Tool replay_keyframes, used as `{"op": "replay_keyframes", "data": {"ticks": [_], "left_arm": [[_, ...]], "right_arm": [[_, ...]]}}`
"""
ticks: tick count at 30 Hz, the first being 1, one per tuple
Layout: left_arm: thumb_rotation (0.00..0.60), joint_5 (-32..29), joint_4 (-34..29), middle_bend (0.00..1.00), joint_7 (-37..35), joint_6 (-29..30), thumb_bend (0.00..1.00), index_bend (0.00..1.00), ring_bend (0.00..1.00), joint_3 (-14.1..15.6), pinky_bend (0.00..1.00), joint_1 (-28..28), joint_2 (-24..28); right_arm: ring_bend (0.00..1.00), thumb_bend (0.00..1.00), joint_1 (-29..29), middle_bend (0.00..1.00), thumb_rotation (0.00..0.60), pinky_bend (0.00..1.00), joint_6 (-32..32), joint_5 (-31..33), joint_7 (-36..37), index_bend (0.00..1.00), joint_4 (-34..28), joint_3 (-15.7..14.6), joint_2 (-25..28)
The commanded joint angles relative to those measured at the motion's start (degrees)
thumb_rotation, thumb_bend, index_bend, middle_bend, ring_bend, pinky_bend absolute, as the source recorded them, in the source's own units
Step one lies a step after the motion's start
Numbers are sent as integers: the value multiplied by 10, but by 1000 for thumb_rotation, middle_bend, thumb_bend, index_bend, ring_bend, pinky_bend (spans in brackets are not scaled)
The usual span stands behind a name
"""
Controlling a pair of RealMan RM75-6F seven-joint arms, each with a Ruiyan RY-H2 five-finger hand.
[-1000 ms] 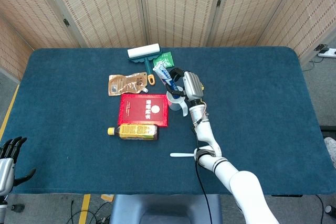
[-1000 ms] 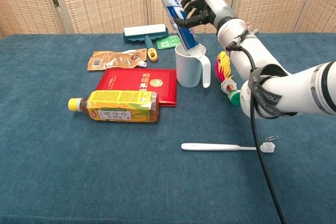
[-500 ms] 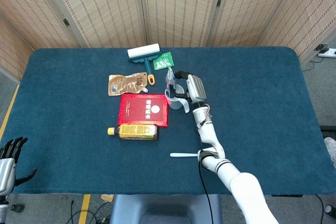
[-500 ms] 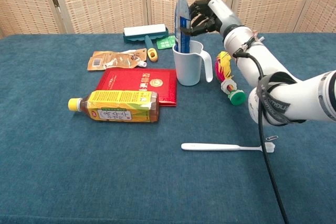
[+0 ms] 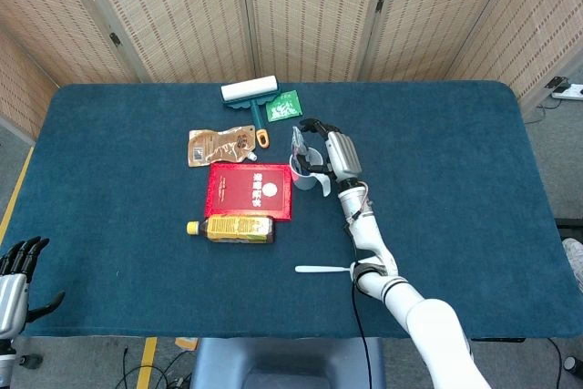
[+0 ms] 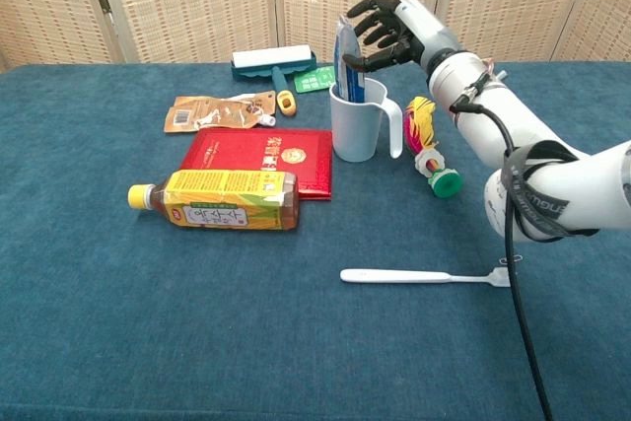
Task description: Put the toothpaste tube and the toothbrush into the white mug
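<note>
Toothpaste tube (image 6: 346, 58) upright in white mug (image 6: 359, 131)

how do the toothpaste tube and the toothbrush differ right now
The toothpaste tube stands upright inside the white mug; the toothbrush lies flat on the table, well in front of the mug. The tube is blue and white with print, the toothbrush plain white. The right hand is spread beside the tube's top; no hand is near the toothbrush. Both are long and slim.

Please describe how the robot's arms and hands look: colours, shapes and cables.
The right arm is glossy white and rounded, with dark bands and a black cable along it. The right hand has a pale grey back and black fingers. The left hand also has black fingers.
</note>
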Motion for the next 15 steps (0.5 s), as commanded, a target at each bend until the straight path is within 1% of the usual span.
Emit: {"op": "replay_keyframes", "data": {"ticks": [1,4,8,12,15], "left_arm": [[600,1,-1,152,1,0,243,154,122,0,199,0,0],[600,1,-2,152,1,1,243,154,122,0,199,0,1],[600,0,-3,151,2,3,243,154,122,-1,199,1,3],[600,-1,-2,151,2,2,243,154,122,-3,199,0,3],[600,1,-2,152,2,1,243,154,122,-4,199,-2,2]], "right_arm": [[209,201,-5,234,600,179,1,-1,-1,98,-11,-2,8],[188,201,-14,213,600,168,13,-7,-5,75,-25,-8,17],[176,204,-35,190,600,162,50,-21,-6,66,-55,-19,40],[175,224,-70,188,600,162,104,-51,-15,66,-120,-44,91],[175,232,-101,197,600,162,134,-69,-34,73,-195,-60,144]]}}
